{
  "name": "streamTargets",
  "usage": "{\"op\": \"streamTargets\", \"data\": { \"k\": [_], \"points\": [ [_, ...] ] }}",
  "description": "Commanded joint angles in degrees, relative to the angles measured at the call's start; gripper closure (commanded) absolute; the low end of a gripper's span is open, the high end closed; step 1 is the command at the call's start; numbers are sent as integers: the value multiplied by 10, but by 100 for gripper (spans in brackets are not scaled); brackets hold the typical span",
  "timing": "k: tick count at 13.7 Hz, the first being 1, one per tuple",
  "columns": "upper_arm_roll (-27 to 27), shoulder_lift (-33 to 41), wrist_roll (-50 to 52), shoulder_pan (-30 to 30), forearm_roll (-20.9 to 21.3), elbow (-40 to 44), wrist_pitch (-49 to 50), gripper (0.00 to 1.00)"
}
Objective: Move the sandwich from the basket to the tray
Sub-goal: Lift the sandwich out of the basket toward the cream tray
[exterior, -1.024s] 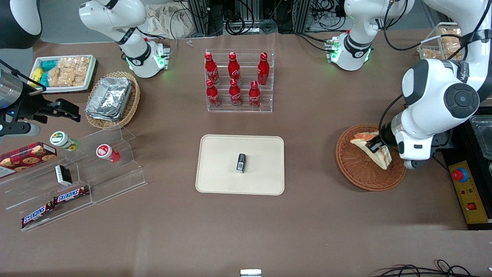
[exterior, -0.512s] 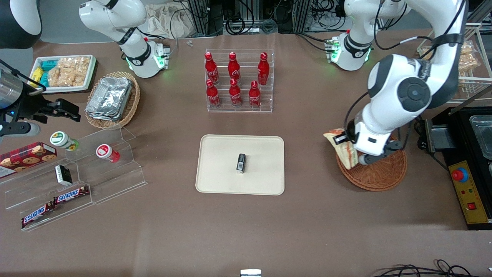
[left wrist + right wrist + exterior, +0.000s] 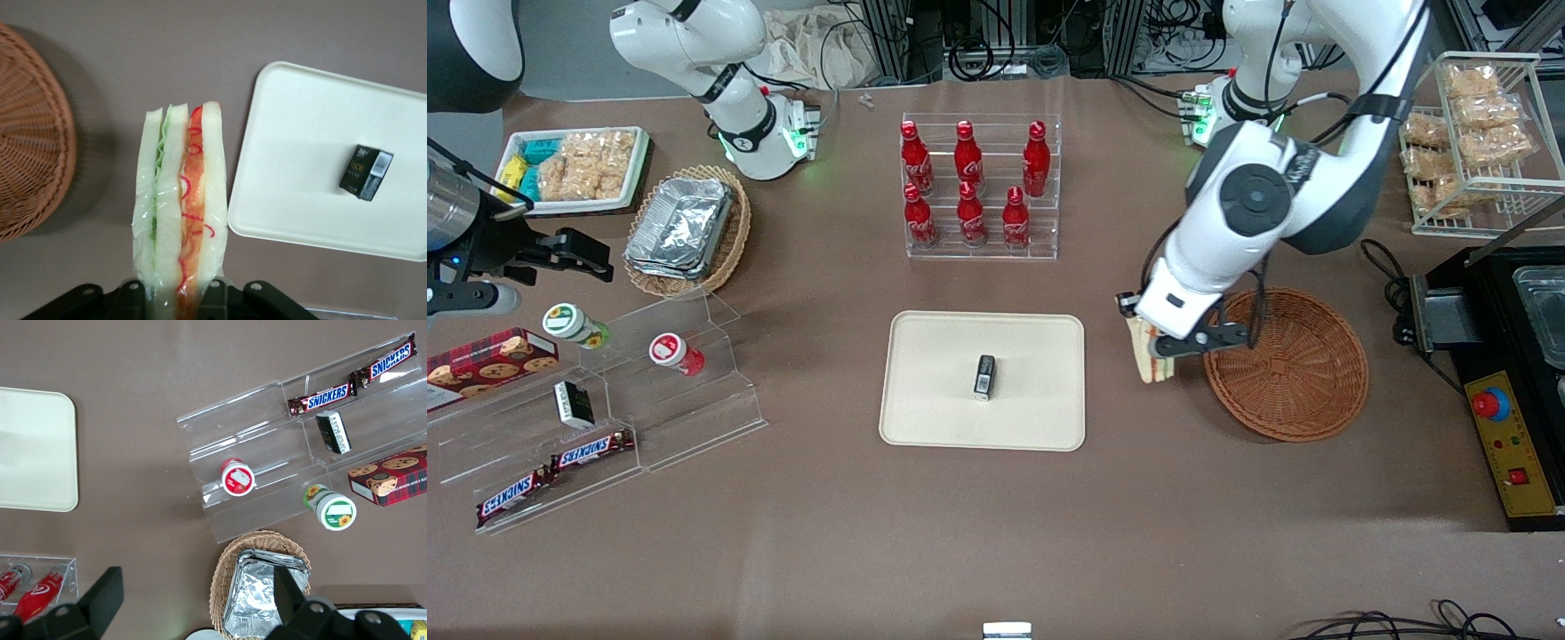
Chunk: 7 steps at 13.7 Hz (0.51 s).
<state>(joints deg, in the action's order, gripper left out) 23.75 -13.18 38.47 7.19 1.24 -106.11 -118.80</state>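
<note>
1. Between the basket (image 3: 1286, 364) and the tray (image 3: 925, 409), the left arm's gripper (image 3: 1158, 348) hangs above bare table with its jaws clamped on the sandwich (image 3: 1145, 359); from the front a good part of the wedge shows below the gripper, its striped filling edge included.
2. Seen from the left wrist camera, the sandwich (image 3: 179, 220) is plain: pale bread slices, green and orange-red filling, glossy clear wrap, its held end pinched between the black fingers (image 3: 215, 297), which are cut off at the frame edge.
3. Underneath lies a matte brown table cover (image 3: 996, 524); cables and equipment racks crowd the table's edge farthest from the front camera.
4. Woven reddish-brown wicker forms the round, shallow basket, which holds nothing.
5. Smooth cream-beige with rounded corners and a low rim, the tray carries one small black box (image 3: 984, 376) near its middle.
6. Farther from the front camera than the tray stands a clear acrylic rack of red bottles (image 3: 971, 191).
</note>
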Motion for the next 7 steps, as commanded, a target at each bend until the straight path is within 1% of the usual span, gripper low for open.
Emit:
{"op": "streamTargets", "data": {
  "k": [1,2,3,7],
  "points": [
    [2,-26,-1,11,19,-2,-30,100],
    [2,-38,-1,34,24,-1,-46,100],
    [2,-54,1,44,31,0,-62,100],
    [2,-119,84,80,110,10,-124,100]
  ]
}}
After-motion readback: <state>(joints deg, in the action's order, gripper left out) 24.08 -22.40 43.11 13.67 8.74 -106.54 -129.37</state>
